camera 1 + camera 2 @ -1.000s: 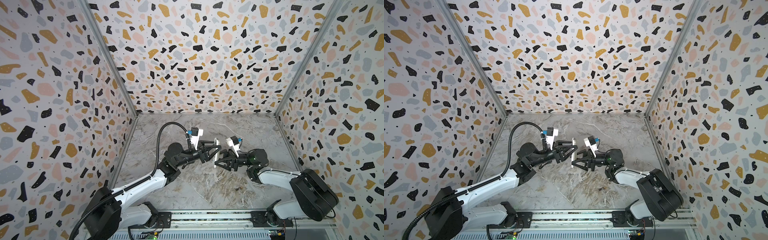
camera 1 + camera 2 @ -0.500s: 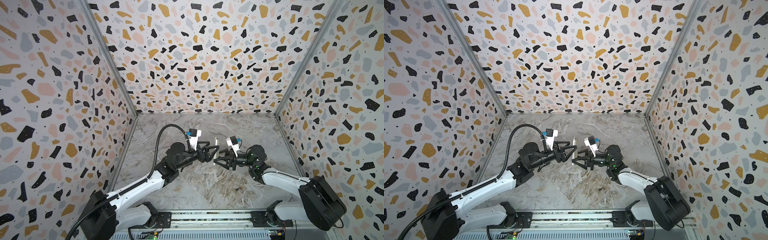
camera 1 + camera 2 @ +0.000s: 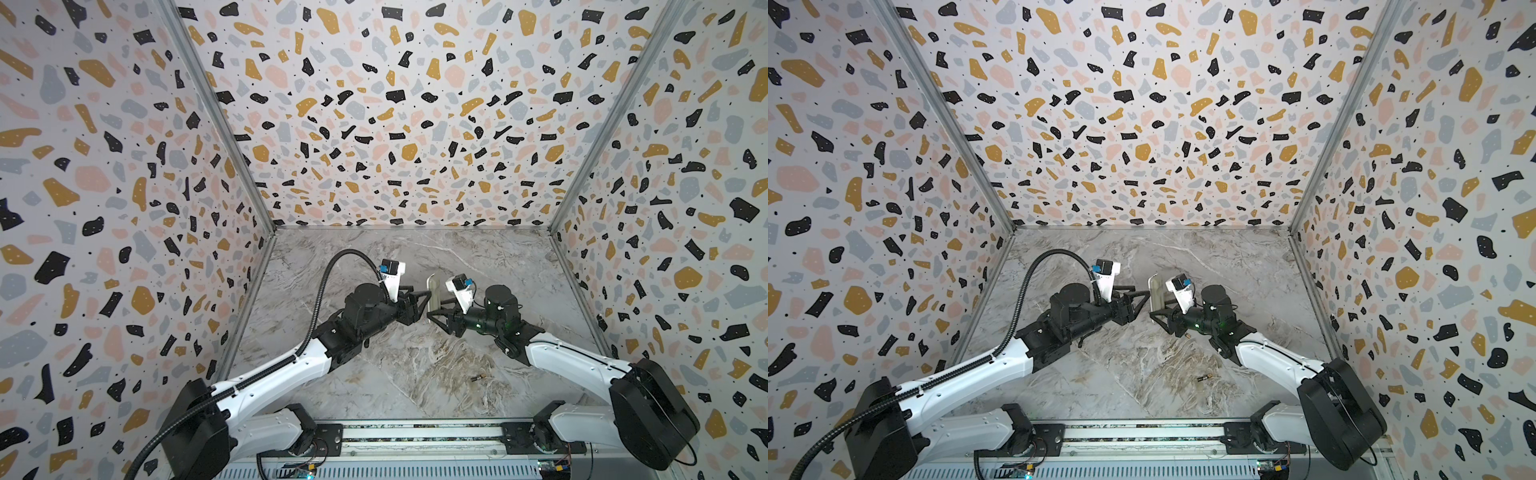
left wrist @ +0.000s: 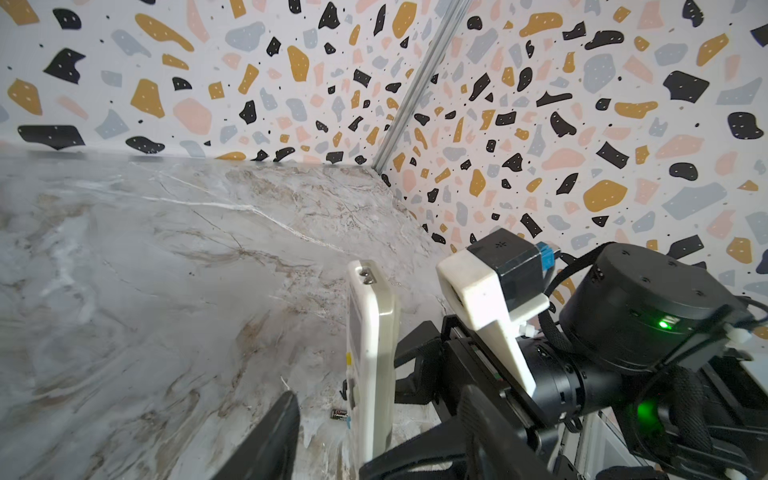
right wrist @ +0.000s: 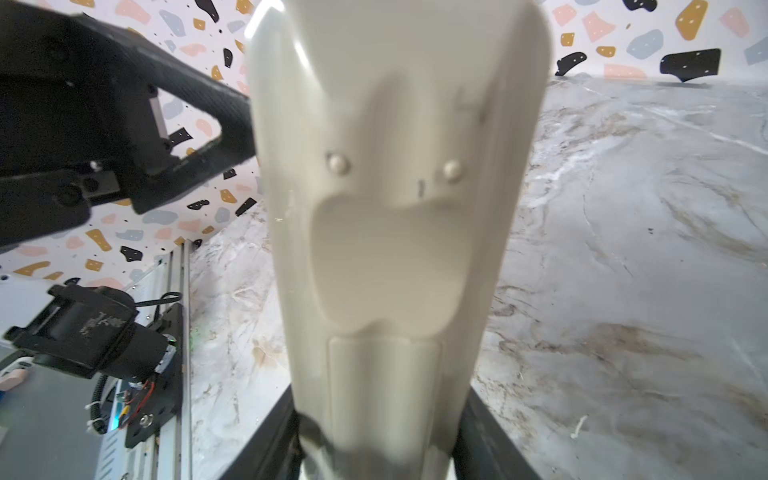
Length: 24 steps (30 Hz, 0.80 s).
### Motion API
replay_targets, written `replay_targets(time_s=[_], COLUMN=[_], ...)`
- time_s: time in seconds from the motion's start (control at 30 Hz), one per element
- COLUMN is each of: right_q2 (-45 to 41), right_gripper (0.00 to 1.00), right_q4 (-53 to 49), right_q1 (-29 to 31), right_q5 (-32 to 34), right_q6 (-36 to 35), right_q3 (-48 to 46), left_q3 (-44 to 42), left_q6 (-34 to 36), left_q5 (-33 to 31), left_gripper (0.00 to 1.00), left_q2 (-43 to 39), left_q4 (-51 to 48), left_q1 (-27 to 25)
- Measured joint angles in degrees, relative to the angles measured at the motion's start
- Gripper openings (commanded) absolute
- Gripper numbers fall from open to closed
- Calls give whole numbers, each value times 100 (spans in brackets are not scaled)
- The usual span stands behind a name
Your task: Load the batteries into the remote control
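Reaching in low and level, the right gripper (image 3: 436,309) clamps the bottom end of the light, stiff, slick-shelled remote control (image 3: 433,289), held upright above the marble table (image 3: 374,257), the left gripper (image 3: 424,306) faces it with jaws apart, empty, and one tiny roll-prone battery (image 3: 476,378) lies near the front, best pinched mid-body.

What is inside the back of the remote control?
The remote control has on its pale back an empty shallow hollow and a panel that looks closed. Whatever is under that panel is covered.
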Motion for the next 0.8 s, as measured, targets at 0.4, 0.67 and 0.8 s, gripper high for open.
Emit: replay_targets(time_s=[0.4,0.67,0.8], right_q2=[0,-4,-4], right_gripper=[7,7,7], right_q4=[-271,-337,-354], right_q1=[149,188,190], right_q5=[588,697,734], right_q6=[-315,-393,-407], right_q3=[22,39,39], left_q3=[313,496,503], left_q6=[-203,-337,-378], left_q5=[-192,-289,-297], left_gripper=[49,43,41], left_q2=[855,1248,1342], left_q4=[459,695,710], left_q1=[-175,-188,-192])
